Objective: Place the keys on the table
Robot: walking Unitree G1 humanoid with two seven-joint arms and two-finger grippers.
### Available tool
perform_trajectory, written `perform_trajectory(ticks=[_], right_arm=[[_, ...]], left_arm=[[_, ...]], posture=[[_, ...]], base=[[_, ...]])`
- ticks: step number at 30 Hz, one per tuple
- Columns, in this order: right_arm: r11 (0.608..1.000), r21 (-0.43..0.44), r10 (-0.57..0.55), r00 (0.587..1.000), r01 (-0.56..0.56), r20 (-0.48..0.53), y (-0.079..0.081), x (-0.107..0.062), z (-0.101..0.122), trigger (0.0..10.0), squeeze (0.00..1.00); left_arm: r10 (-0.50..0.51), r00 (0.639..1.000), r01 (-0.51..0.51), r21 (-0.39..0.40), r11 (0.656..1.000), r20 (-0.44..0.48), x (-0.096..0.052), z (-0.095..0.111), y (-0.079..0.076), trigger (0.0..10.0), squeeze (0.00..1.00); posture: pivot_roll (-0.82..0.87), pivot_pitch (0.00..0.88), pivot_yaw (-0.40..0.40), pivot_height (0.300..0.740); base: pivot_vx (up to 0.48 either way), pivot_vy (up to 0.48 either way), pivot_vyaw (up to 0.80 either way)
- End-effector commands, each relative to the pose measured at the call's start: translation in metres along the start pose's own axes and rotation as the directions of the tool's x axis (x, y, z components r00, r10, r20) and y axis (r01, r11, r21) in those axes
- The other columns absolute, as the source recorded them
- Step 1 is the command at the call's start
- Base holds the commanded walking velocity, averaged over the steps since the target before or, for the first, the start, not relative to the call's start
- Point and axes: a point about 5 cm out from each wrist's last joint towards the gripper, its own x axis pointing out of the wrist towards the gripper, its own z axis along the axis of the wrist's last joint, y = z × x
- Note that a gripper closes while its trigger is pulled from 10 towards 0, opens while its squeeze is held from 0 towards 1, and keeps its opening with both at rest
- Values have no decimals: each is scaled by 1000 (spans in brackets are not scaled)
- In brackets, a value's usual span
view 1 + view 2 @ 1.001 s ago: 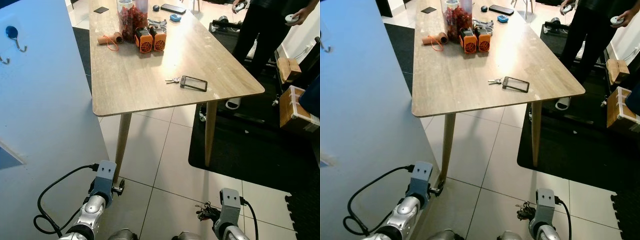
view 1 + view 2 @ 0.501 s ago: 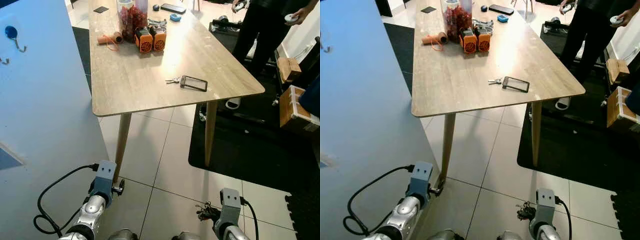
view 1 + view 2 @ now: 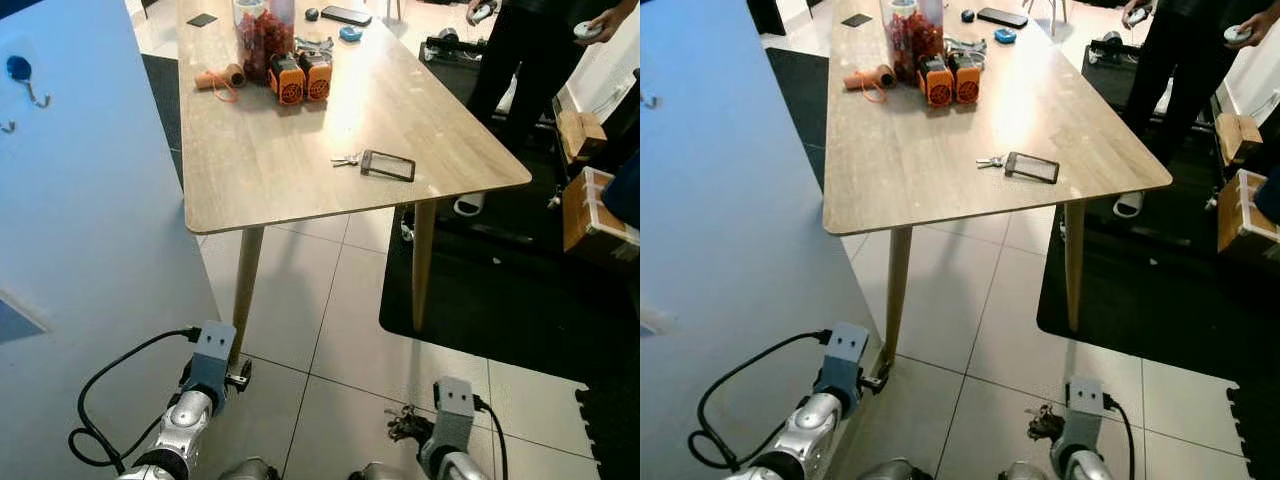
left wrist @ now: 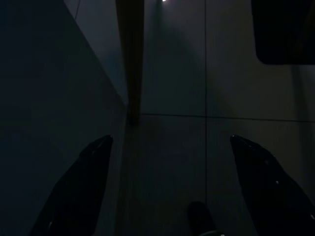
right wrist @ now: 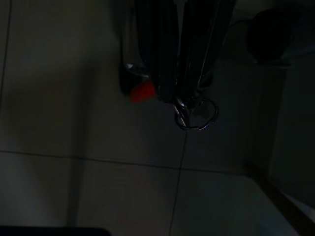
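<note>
Right arm drifted slightly inward since 1.0 s ago; table and items on it unmoved apart from small camera shift. Right gripper closed on keys, ring and red tag dangling below fingers, low over floor tiles, well short of table's near edge. Left gripper spread wide, empty, beside table leg, idle. Step: carry phase, keys not yet placed. Next: likely step closer, raise right arm above tabletop, release on bare wood near phone.
</note>
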Motion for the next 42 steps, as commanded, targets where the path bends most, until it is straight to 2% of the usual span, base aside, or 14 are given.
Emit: perform_trajectory(ticks=[1,5,10,15,20,25,32,42], right_arm=[[1000,6,-13,1000,13,-9,-2,-2,-5,10000,0],[1000,2,-15,1000,15,-7,-5,-3,-4,10000,0],[999,-34,-29,1000,29,8,-19,-3,7,10000,0],[998,-54,-39,999,40,17,-29,-3,14,10000,0],[998,-55,-35,999,36,15,-27,-3,13,10000,0],[1000,-23,-19,1000,19,2,-12,-2,3,10000,0],[1000,-4,-14,1000,14,-5,-6,-2,-2,10000,0],[1000,-18,-22,1000,22,2,-13,-2,4,10000,0]], left_arm=[[3,1000,-3,13,1000,-20,-3,-5,4,10000,0],[3,1000,-3,8,1000,-21,-3,-6,2,10000,0],[-6,1000,5,-28,1000,-26,-2,-8,-13,10000,0],[-12,1000,11,-47,999,-27,-2,-10,-21,10000,0],[-8,1000,6,-45,999,-27,-2,-10,-19,10000,0],[1,1000,-1,-15,1000,-25,-2,-8,-6,10000,0],[4,1000,-4,4,1000,-21,-2,-4,2,10000,0],[-2,1000,2,-8,1000,-18,0,-4,-6,10000,0]], posture=[[57,92,8,740],[42,89,-4,740],[13,84,-38,740],[5,84,-55,740],[12,86,-50,740],[37,85,-15,740],[48,81,5,740],[36,75,-19,740]], base=[[0,0,0],[0,0,0],[0,0,0],[0,0,0],[0,0,0],[0,0,0],[0,0,0],[0,0,0]])
